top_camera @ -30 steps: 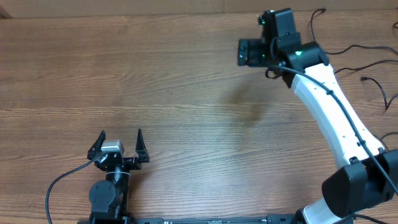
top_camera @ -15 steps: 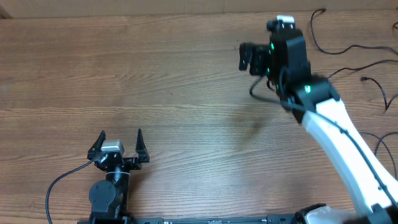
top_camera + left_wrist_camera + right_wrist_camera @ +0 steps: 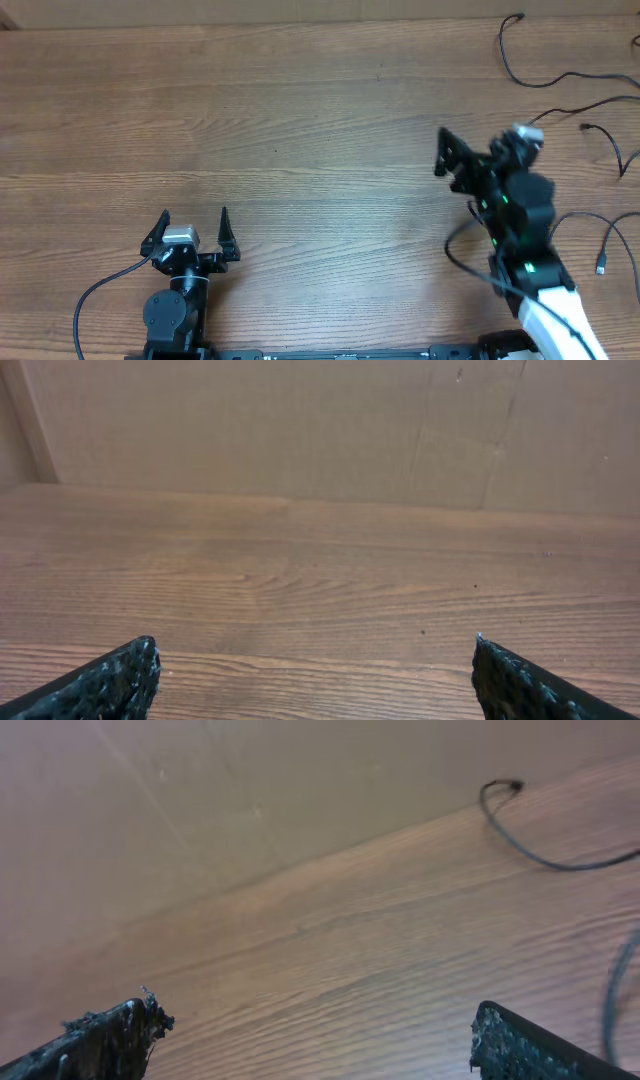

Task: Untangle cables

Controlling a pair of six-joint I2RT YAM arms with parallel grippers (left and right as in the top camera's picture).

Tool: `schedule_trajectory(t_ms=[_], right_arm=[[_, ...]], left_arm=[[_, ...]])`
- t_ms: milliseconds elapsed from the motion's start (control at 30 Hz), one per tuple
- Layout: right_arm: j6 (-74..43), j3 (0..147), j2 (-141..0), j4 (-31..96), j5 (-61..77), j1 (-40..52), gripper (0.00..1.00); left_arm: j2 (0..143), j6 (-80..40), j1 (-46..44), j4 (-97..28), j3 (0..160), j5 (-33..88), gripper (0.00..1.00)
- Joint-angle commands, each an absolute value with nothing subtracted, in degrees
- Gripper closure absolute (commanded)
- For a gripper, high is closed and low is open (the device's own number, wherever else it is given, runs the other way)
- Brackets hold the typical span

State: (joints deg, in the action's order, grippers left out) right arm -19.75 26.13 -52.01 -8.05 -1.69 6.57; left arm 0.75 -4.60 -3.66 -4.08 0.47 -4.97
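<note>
Cables (image 3: 503, 50) are apparently lying separated. Left claw (image 3: 194, 217) and right claw (image 3: 440, 152) are standing apart, empty. Next move is calling for checking remaining crossings.

Robotics lab test bench: a left arm (image 3: 178, 305) and a right arm (image 3: 515, 215), both small two-finger machines, are mounted at the near edge of a wood-grain table (image 3: 300, 130). Plain tan board (image 3: 300, 420) screens the back, and thin black cables (image 3: 502, 50) trail over the far right corner.
</note>
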Motion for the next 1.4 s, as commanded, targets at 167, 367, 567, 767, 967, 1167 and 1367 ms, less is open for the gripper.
schedule_trajectory(t_ms=[167, 367, 567, 767, 967, 1167, 1367], right_arm=[[-19.9, 14.7, -35.7, -13.2, 1.4, 1.2, 0.00], [-20.0, 6.6, -23.7, -13.2, 1.2, -1.3, 0.00], [-21.6, 0.5, -13.4, -8.5, 1.0, -1.7, 0.00], [-21.7, 0.4, -7.5, 3.2, 0.8, -1.7, 0.00], [-20.3, 0.4, -3.6, 4.9, 0.5, -1.8, 0.00], [-17.9, 0.4, -0.1, 4.9, -0.1, -2.9, 0.00], [-17.7, 0.4, -0.1, 4.9, 0.2, -2.9, 0.00]], left_arm=[[0.2, -5.8, -3.4, -4.0, 0.3, -5.5, 0.00], [0.2, -5.8, -3.4, -4.0, 0.3, -5.5, 0.00], [0.2, -5.8, -3.4, -4.0, 0.3, -5.5, 0.01], [0.2, -5.8, -3.4, -4.0, 0.3, -5.5, 0.00], [0.2, -5.8, -3.4, -4.0, 0.3, -5.5, 0.00], [0.2, -5.8, -3.4, -4.0, 0.3, -5.5, 0.00], [0.2, -5.8, -3.4, -4.0, 0.3, -5.5, 0.00]])
